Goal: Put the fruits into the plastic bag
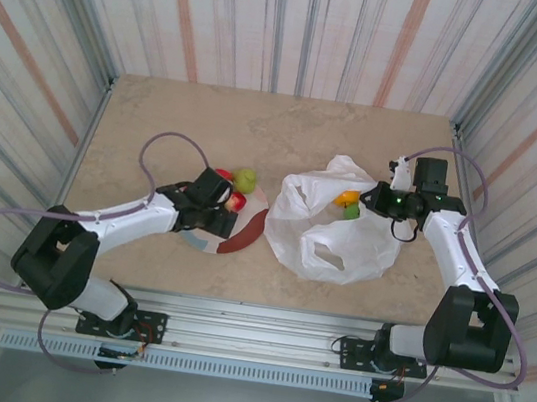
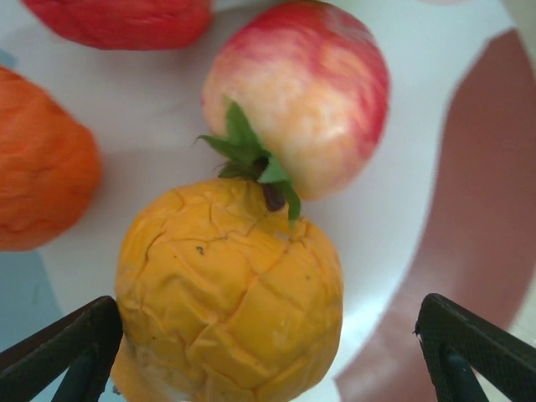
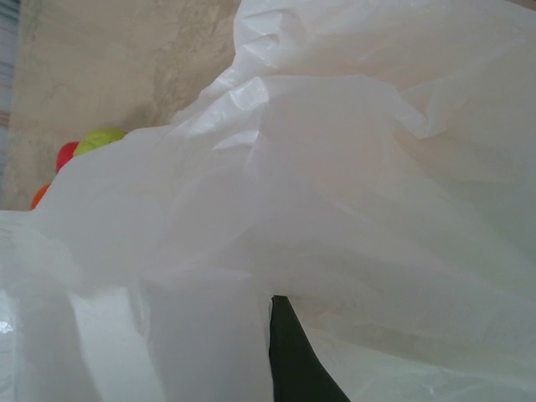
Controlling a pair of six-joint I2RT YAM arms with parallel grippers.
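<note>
Plate (image 1: 242, 241) near-left on desk (image 1: 289, 128), red fruit (image 1: 224, 175) at its far edge; left end effector (image 2: 264, 335) above plate, fingers apart astride yellow-orange fruit (image 2: 228, 293) (its leaves touch pink-red apple (image 2: 297, 96)); plastic bag (image 1: 328, 245) right of plate, orange fruit (image 1: 347, 198) and green fruit (image 1: 351, 212) in its mouth; right end effector (image 1: 382, 200) at bag's far-right rim, fingers together.
</note>
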